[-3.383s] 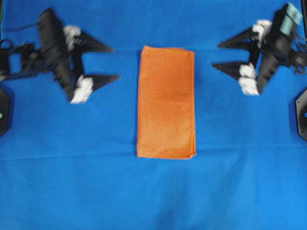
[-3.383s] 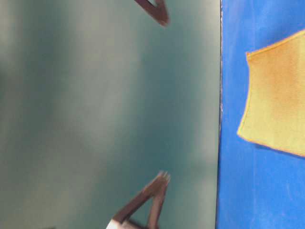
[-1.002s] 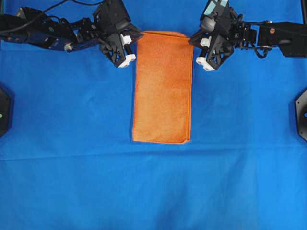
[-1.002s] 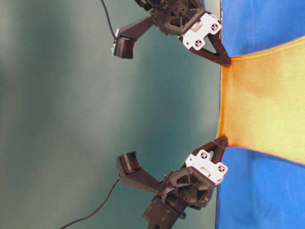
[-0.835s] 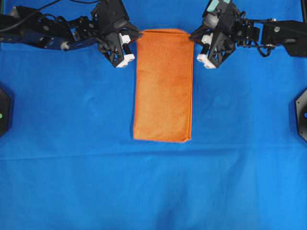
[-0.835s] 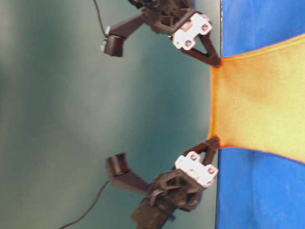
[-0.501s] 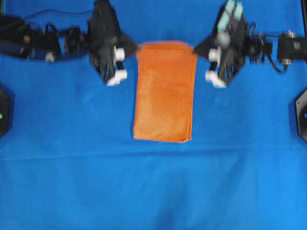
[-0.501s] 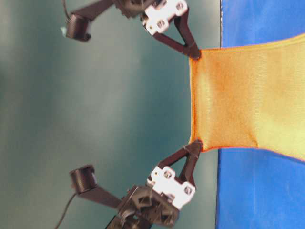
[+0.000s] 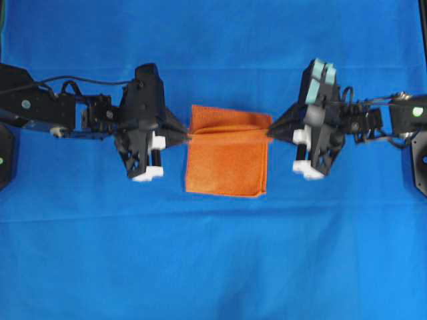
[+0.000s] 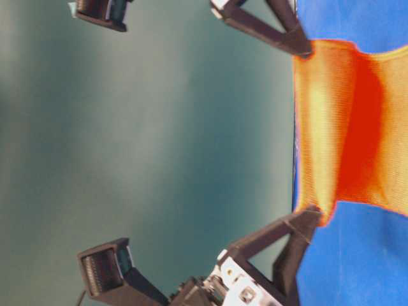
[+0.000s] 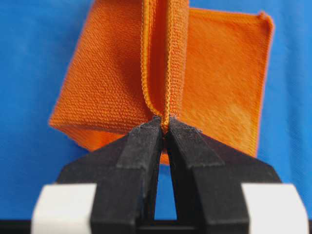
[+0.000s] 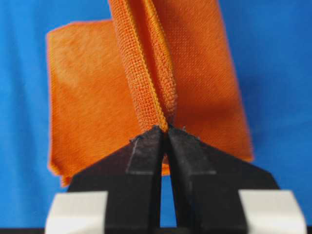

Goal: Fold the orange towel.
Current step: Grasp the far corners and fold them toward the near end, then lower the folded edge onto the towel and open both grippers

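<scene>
The orange towel (image 9: 227,160) lies mid-table on the blue sheet, its far end lifted and carried over the near part. My left gripper (image 9: 187,137) is shut on the towel's left corner, and the left wrist view shows the hem pinched between the fingertips (image 11: 165,127). My right gripper (image 9: 269,135) is shut on the right corner; the right wrist view shows the towel (image 12: 87,97) and its hem at the tips (image 12: 165,129). The table-level view shows the raised edge (image 10: 331,108) stretched between both grippers.
The blue sheet (image 9: 213,267) covers the whole table. Black fixtures sit at the left edge (image 9: 5,155) and the right edge (image 9: 419,160). Both arms reach in from the sides, at about the towel's mid height.
Both grippers closed on the towel's far corners, lifted them and moved toward the near edge. The visible towel went from a long strip to about half its length.
</scene>
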Tool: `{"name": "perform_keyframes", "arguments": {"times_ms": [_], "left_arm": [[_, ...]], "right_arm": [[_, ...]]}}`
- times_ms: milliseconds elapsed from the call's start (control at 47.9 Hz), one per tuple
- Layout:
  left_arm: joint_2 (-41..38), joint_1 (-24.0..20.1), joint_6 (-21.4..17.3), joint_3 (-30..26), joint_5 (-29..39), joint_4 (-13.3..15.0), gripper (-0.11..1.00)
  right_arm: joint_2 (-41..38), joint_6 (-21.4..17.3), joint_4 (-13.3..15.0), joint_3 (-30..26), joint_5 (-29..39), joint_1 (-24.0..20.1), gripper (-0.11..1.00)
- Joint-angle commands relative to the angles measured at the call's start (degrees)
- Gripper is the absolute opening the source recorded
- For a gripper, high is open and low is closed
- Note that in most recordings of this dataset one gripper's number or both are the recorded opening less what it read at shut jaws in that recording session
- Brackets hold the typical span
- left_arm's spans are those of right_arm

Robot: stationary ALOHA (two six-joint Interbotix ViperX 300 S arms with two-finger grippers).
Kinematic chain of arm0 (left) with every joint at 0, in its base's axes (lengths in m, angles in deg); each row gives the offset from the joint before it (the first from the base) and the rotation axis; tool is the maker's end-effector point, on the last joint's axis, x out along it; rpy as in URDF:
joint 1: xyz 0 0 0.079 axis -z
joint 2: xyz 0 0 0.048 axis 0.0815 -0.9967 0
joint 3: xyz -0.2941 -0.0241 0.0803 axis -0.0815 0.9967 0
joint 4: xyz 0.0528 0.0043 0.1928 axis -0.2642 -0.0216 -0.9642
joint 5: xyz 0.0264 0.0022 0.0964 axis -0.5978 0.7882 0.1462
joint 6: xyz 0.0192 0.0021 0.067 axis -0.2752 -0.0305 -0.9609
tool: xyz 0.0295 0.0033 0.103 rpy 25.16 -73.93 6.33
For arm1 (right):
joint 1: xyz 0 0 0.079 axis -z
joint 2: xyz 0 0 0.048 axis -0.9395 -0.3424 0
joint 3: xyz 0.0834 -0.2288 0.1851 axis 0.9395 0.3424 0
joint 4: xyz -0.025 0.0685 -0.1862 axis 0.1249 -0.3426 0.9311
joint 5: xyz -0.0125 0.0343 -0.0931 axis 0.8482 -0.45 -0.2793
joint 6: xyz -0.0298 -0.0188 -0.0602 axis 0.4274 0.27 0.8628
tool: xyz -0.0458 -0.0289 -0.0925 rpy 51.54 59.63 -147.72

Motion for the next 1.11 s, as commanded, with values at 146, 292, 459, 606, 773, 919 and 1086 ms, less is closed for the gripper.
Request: {"name": "perform_keyframes", "arguments": {"times_ms": [146,292,459,606,773,919,1086], "left_arm": [[-5.45,3.69,0.88,-0.09,-1.49,0.00,0.04],[-7.29,5.80,1.05,-0.09,-3.52,0.09,0.04],[-7.56,6.33,1.05,0.53,-5.71,0.09,0.04],[-7.65,6.42,1.05,0.79,-5.89,0.09,0.04],[-7.73,6.33,1.05,0.70,-5.89,0.00,0.13],[-7.47,6.42,0.97,0.44,-5.89,0.09,0.47],[-4.83,6.42,0.18,0.79,-4.92,0.09,0.85]], "right_arm": [[-6.77,-3.08,-0.18,-0.79,-2.29,-3.34,0.04],[-8.61,-4.75,-0.18,-0.79,-3.87,-4.57,0.04],[-8.88,-5.19,-0.26,-0.79,-3.96,-4.66,0.04],[-9.14,-5.19,-0.26,-1.05,-4.48,-5.01,0.04],[-9.76,-5.27,-1.05,-1.76,-5.27,-5.27,0.11],[-9.84,-5.19,-1.32,-2.46,-5.10,-5.89,0.55],[-7.21,-5.19,-1.41,-3.52,-3.96,-6.24,0.65]]}}
